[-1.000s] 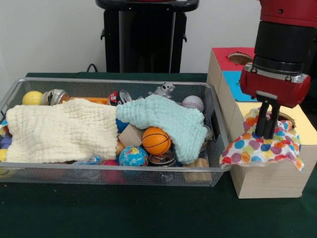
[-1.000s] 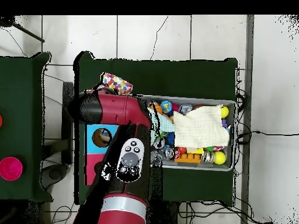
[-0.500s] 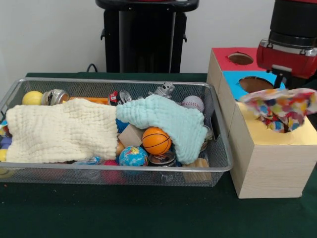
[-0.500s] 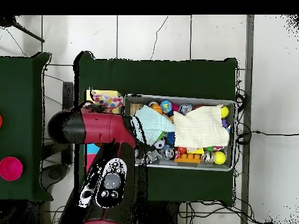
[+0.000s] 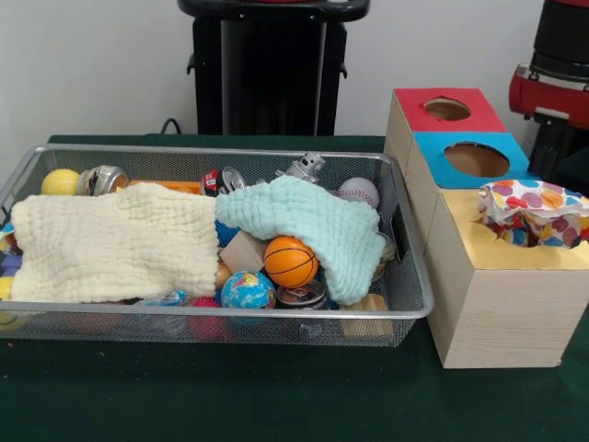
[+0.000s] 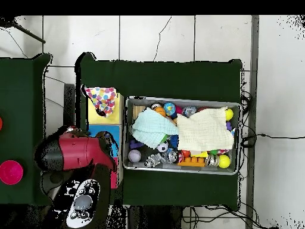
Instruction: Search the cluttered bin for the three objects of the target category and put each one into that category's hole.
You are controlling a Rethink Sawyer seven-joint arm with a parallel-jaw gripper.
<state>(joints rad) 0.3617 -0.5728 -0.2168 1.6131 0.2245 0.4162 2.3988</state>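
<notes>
Dotted cloth [image 5: 534, 210] lies bunched over the yellow box's hole [image 5: 515, 235], not yet pushed in; you see two others in the bin [image 5: 221, 318]; end effector [image 5: 552, 152] state unclear

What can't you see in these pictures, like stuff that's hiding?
- Gripper: the front view cuts the red arm off at the right edge, and from overhead the arm covers it, so open or shut is unknown.
- Yellow box's hole: the polka-dot cloth lies over it in both views.
- Toys in the wire basket: the cream cloth and the mint cloth cover many, in both views.
</notes>
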